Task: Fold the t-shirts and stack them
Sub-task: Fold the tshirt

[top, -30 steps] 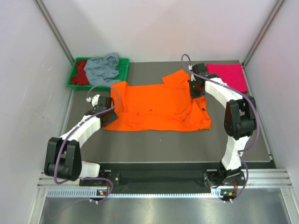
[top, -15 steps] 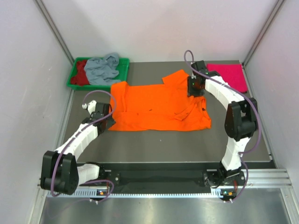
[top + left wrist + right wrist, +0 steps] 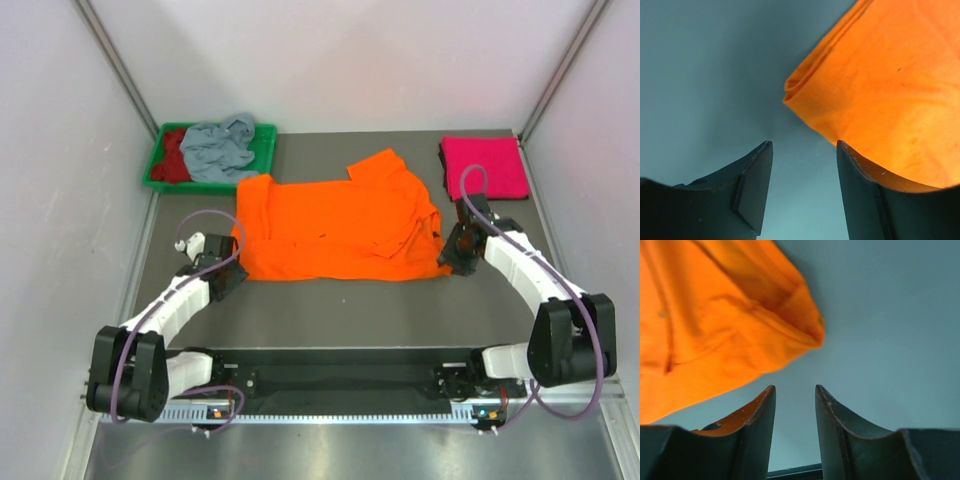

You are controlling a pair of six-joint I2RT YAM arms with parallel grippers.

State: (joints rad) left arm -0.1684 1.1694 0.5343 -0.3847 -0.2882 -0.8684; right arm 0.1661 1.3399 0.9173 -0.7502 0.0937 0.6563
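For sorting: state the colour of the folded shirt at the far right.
The shirt is magenta pink; top view.

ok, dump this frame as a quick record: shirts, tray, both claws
orange t-shirt: spread out mid-table, partly folded
pink t-shirt: folded, far right corner of the table
green tray: far left corner, holds two crumpled shirts
grey-blue t-shirt: in the tray, bunched up
dark red t-shirt: in the tray, at its left end
left claw: open, empty, at the orange shirt's near left corner
right claw: open, empty, at its near right corner
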